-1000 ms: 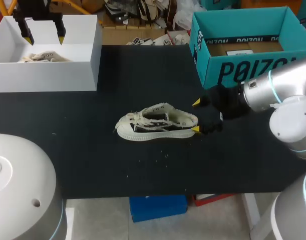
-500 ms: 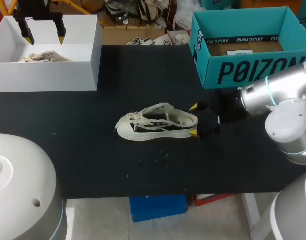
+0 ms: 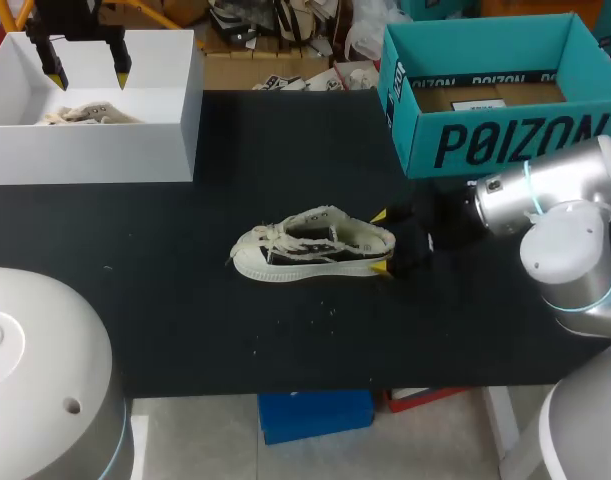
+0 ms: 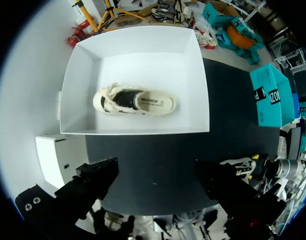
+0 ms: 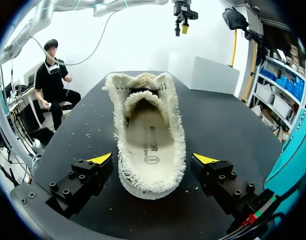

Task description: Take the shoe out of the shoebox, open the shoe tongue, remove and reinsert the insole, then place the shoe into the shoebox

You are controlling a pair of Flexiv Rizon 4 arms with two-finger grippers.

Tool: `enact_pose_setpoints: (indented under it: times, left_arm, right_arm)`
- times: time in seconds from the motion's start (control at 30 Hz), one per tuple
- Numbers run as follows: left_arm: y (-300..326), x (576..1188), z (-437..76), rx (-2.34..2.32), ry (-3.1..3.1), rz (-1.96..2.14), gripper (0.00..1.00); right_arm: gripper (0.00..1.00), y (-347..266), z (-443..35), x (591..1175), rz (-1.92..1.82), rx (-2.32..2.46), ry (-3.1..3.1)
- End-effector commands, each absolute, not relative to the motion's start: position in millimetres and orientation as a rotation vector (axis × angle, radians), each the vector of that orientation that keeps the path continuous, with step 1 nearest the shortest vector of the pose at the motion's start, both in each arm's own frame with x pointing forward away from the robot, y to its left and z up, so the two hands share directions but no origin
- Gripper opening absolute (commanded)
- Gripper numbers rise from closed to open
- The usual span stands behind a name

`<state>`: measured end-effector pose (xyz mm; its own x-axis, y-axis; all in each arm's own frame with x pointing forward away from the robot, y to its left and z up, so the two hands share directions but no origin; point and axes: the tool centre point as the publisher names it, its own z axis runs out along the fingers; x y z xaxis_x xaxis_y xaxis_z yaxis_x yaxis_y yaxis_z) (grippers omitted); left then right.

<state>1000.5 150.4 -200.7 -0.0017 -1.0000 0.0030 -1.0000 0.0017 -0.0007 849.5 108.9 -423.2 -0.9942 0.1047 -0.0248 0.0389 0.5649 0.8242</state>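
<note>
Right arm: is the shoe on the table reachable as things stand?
Likely yes. The right gripper is open at the shoe, with the heel between its fingers and a gap on either side. Nothing blocks it.

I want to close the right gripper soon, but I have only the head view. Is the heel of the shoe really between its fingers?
Observer: Yes. In the right wrist view the heel of the shoe sits between the fingers of the right gripper, with a gap on each side, so nothing is gripped.
Operator: Is the insole inside the shoe?
Observer: Yes, the insole lies flat inside, visible through the opening.
Operator: And what is under the left gripper?
Observer: The left gripper is open above the white box; its wrist view shows a whole second shoe on the box floor, touching no wall.
</note>
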Motion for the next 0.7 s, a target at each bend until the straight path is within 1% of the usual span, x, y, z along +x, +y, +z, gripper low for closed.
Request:
enact_pose_setpoints:
  times: [0.03, 0.7]
  left_arm:
    - [150, 1000, -200, 2.220, -2.221, 0.001, 1.00]
    - [150, 1000, -200, 2.220, -2.221, 0.001, 1.00]
  right_arm:
    - [1.00, 115, -429, 855, 1.444, 0.115, 2.715]
    - [1.00, 114, -446, 853, 1.475, 0.102, 2.732]
